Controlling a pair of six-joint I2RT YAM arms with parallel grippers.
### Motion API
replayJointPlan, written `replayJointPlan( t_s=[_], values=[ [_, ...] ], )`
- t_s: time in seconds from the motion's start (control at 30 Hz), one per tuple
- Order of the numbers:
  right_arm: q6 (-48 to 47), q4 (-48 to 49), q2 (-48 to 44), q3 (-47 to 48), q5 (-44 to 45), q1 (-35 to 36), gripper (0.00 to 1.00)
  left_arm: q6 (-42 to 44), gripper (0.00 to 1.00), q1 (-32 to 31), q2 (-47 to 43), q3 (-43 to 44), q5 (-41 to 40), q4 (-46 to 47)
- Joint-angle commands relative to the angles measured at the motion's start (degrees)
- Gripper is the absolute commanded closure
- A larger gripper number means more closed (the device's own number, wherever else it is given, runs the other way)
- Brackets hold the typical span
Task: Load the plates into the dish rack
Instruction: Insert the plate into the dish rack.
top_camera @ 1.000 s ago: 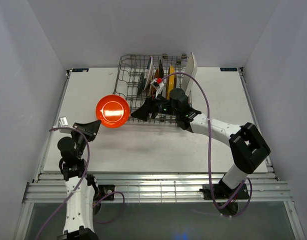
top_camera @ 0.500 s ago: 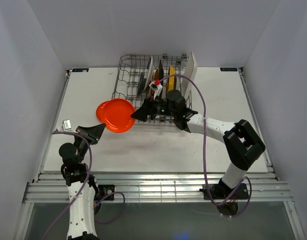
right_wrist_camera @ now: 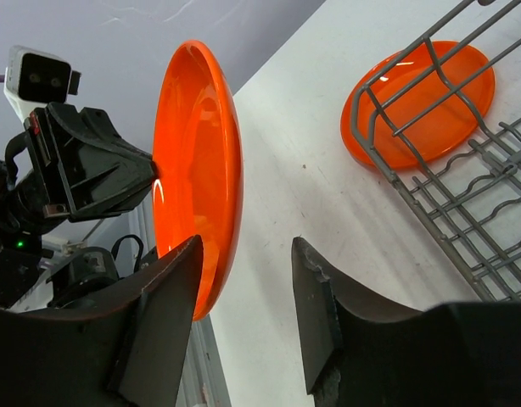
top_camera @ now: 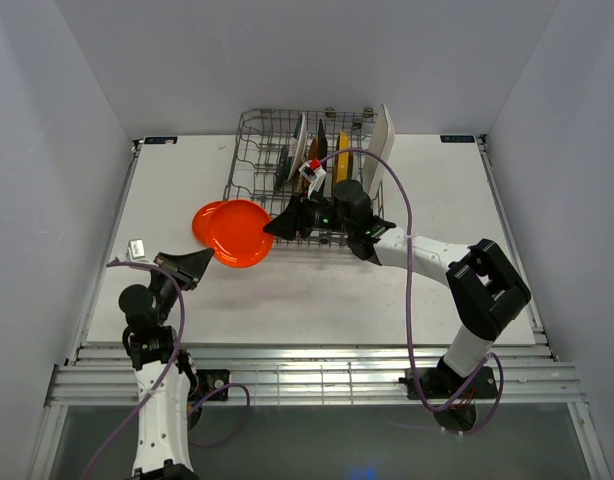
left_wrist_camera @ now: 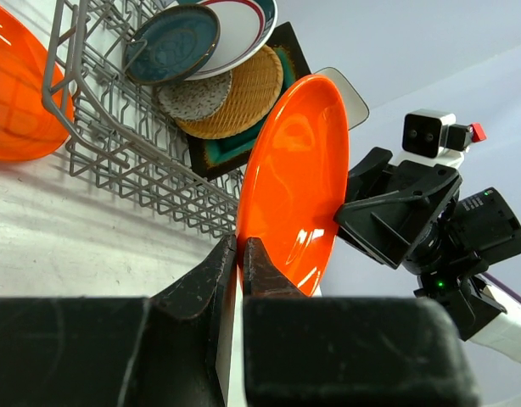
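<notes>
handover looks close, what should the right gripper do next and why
Probably close the right gripper on the upright orange plate: its jaws stand open about the plate's edge, while the left gripper pinches the opposite rim.

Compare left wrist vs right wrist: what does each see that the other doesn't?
Left wrist only: the loaded dishes, the teal plate and wood-tone plate among them, and the right wrist camera. Right wrist only: the left wrist camera. Both: the held orange plate, upright, with the left gripper shut on its rim and the right gripper open at its other edge; the second orange plate lying flat beside the rack.
</notes>
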Motion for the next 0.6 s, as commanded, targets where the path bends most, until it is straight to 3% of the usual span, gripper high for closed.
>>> replayJointPlan(
  t_s=[0.0,0.4,0.57],
  values=[
    [-1.2,0.8,0.2,2.2,1.0,0.4,0.48,-0.2,1.00,0.4,-0.2,-0.7,0.3,2.7],
    [-2.3,-1.4,1.2,4.0,2.1,1.3,0.58,0.1,1.00,0.4,0.2,-1.2,0.5,3.0],
    [-2.7,-2.3,1.2,4.4,2.7,1.6,0.68,0.4,1.00,0.4,0.4,-1.0,0.6,3.1]
  ],
)
